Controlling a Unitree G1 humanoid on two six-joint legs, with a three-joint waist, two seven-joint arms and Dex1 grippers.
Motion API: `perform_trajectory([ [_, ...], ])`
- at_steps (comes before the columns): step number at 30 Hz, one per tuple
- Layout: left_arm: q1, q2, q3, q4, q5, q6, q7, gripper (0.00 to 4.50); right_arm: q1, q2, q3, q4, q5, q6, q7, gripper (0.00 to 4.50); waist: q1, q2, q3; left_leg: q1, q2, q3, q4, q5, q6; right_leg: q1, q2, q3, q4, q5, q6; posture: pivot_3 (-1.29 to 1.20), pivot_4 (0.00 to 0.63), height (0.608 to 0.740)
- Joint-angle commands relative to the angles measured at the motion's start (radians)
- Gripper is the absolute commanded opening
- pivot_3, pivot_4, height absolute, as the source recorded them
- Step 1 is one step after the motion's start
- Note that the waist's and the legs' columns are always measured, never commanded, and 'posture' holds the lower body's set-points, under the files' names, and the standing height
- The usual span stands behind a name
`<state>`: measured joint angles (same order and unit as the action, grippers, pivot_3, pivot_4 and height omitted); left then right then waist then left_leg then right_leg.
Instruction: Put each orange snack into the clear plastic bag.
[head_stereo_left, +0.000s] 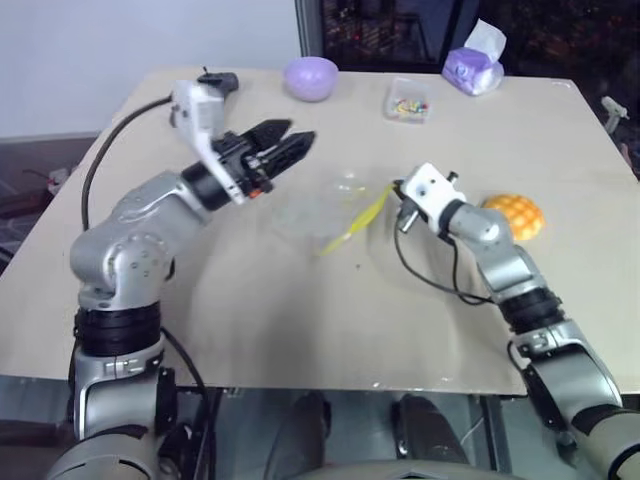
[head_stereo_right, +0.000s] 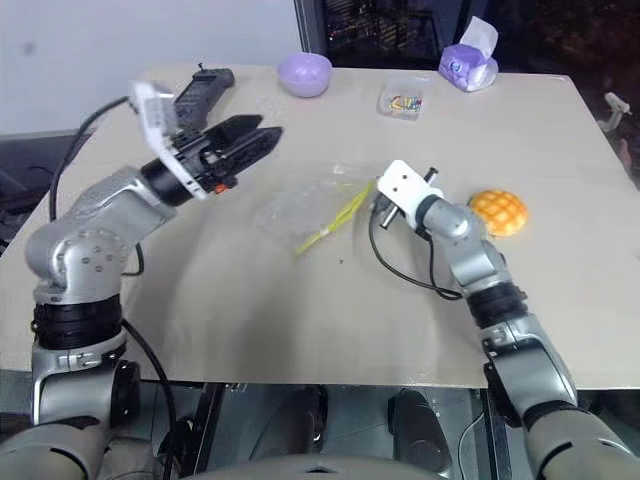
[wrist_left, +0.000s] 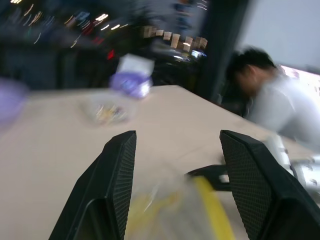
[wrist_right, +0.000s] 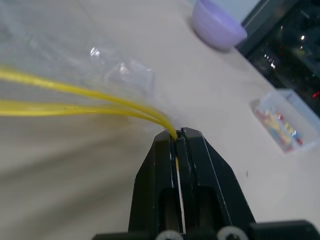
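Bare table (head_stereo_left: 300, 320) lies open in front; purple bowl (head_stereo_left: 310, 77) and small clear box (head_stereo_left: 407, 102) crowd the far edge.

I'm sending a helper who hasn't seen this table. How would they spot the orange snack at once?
Start at the beige table and go to its right side, just beyond the right gripper, which is pinching the clear plastic bag. The orange snack sits there alone: a round golden-orange bun with a crosshatched dome.

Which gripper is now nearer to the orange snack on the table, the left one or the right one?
Right. The right gripper, shut on the clear plastic bag at its yellow zip edge, is just beside the orange snack. The left gripper hangs open beyond the bag, much farther away.
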<state>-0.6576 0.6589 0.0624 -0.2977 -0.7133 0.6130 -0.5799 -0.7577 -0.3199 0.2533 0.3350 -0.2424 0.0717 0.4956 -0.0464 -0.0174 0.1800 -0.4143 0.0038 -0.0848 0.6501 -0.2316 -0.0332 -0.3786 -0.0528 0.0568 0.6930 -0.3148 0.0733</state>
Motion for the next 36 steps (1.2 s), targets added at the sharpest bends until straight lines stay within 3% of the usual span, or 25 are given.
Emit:
perform_trajectory([
  [1, 0.03, 0.121, -0.195, -0.031, 0.298, -0.144, -0.091, 2.84, -0.053, 0.013, 0.009, 0.028, -0.04, -0.002, -0.047, 0.0, -0.006, 0.001, 0.0, 0.0, 0.0, 0.0, 0.0, 0.0, 0.0, 0.0, 0.0, 0.0, 0.0, 0.0, 0.0, 0.0, 0.15, 0.74],
  [4, 0.069, 0.167, -0.292, -0.037, 0.417, -0.222, -0.159, 2.84, -0.103, 0.04, 0.042, 0.1, -0.101, -0.015, -0.11, 0.0, -0.015, 0.002, 0.001, 0.001, 0.0, 0.001, -0.002, 0.0, 0.0, 0.0, 0.001, 0.001, 0.0, 0.0, 0.0, 0.0, 0.15, 0.74],
  [11, 0.102, 0.089, -0.305, -0.059, 0.517, -0.162, -0.095, 2.84, -0.197, 0.118, 0.01, 0.216, -0.163, 0.041, -0.33, 0.0, -0.018, 0.002, 0.001, -0.001, 0.001, 0.001, -0.001, 0.0, 0.0, -0.003, 0.001, 0.001, 0.001, 0.0, 0.0, 0.0, 0.15, 0.74],
  [17, 0.119, 0.07, -0.331, -0.026, 0.706, -0.202, -0.02, 2.84, -0.206, 0.092, 0.05, 0.168, -0.29, 0.149, -0.448, 0.0, -0.019, 0.002, 0.001, -0.001, 0.001, 0.0, -0.001, 0.0, 0.0, -0.003, 0.001, 0.001, 0.002, 0.0, 0.0, 0.0, 0.15, 0.74],
  [25, 0.113, -0.029, -0.355, 0.019, 0.852, -0.211, 0.061, 2.84, -0.139, 0.1, 0.095, -0.003, -0.375, 0.327, -0.379, 0.0, -0.021, 0.002, 0.001, -0.001, 0.001, 0.001, -0.001, 0.0, 0.001, -0.004, 0.001, 0.001, 0.002, 0.0, 0.0, 0.0, 0.15, 0.74],
  [36, 0.097, -0.055, -0.377, 0.179, 1.035, -0.371, 0.141, 2.84, -0.11, 0.112, 0.117, -0.087, -0.393, 0.41, -0.319, 0.0, -0.02, 0.002, 0.001, -0.001, 0.001, 0.0, -0.001, -0.002, 0.003, -0.004, 0.001, 0.001, 0.002, 0.0, 0.0, 0.0, 0.15, 0.74],
])
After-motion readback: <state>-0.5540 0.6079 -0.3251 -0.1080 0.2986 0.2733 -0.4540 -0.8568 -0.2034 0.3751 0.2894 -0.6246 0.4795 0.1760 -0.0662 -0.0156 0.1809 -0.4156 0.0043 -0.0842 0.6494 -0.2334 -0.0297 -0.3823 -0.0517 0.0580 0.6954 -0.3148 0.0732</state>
